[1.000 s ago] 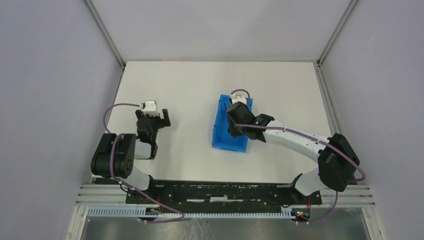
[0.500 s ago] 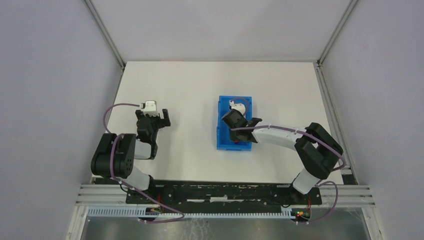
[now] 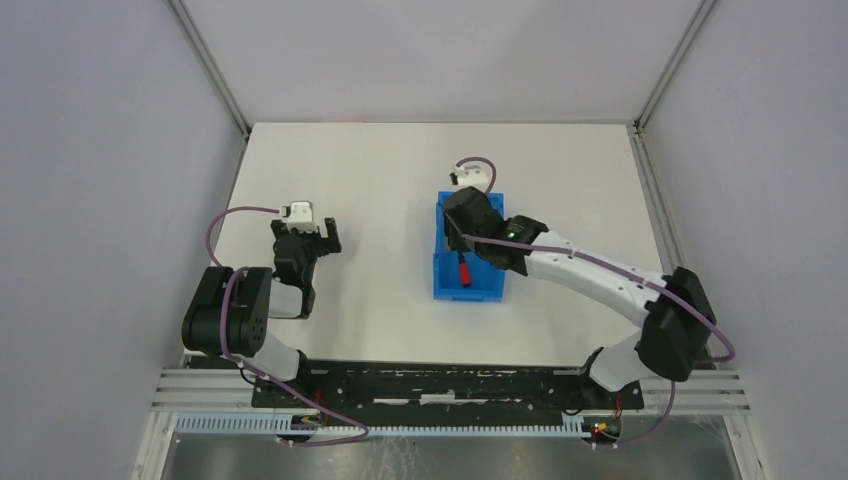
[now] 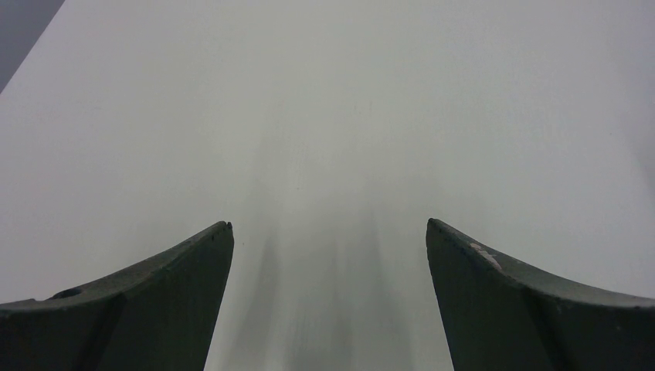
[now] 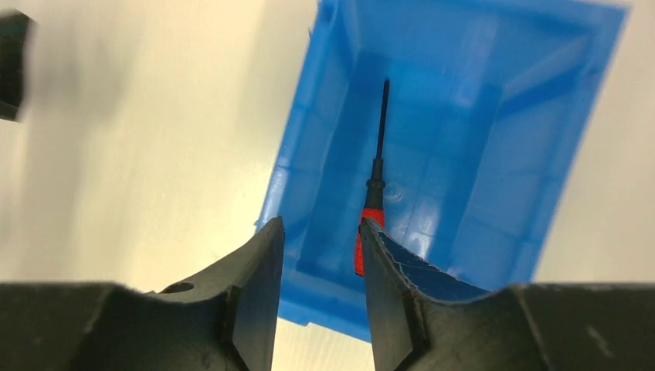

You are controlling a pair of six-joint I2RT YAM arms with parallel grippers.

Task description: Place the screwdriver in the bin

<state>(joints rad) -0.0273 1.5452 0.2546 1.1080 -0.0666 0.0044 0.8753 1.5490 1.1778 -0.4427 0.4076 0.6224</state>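
Inside the bin (image 5: 502, 154), I see the screwdriver (image 5: 372, 212) lying flat on its floor, shaft pointing away from the wrist camera. The right end effector (image 5: 320, 224) hovers above it, jaws narrowly parted and empty. The left end effector (image 4: 328, 224) stands wide over the desk (image 4: 324, 93), holding nothing.

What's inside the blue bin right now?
The screwdriver lies on the floor of the bin, alone as far as shows. The right claw hides part of the handle and some floor.
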